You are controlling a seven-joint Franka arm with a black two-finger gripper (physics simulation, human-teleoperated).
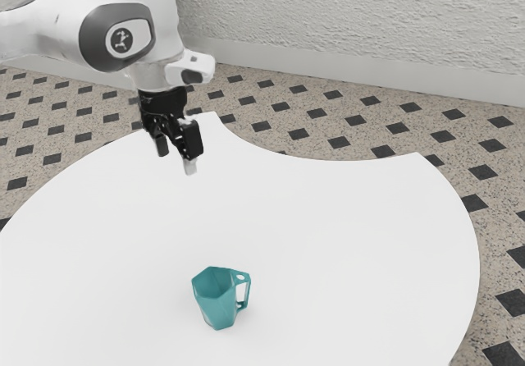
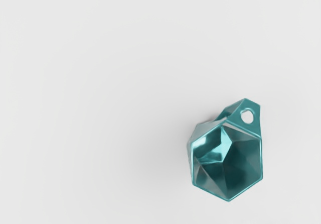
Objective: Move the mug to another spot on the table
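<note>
My hand (image 1: 176, 157) hangs in the air above the far part of the surface (image 1: 344, 218), pointing down. Its two black fingers are spread, with nothing between them, so it is released and grasping nothing. One finger shows a pale tip at its lower end. The arm (image 1: 98, 34) comes in from the exterior view's upper left, white with a grey round joint cover, and bends down to the hand. The mug (image 1: 221, 298) is teal and faceted. It stands upright on the surface away from its edges, well apart from the hand, lower in the exterior view and a little toward that view's right. Its handle (image 1: 241, 290) sticks out toward the exterior view's right, a flat loop with a small hole near the top. From the wrist camera I look down into the mug (image 2: 225, 156): its mouth is open and angular, the inside is dark and shiny, and the handle (image 2: 247, 114) juts from the rim. Around it is bare white surface (image 2: 100, 83), and the mug sits off to one side of where the hand points, not under it. The surface is round and white. Beyond it lie a speckled floor (image 1: 369, 112) with dark diamond tiles and a rough white wall (image 1: 369, 13).
</note>
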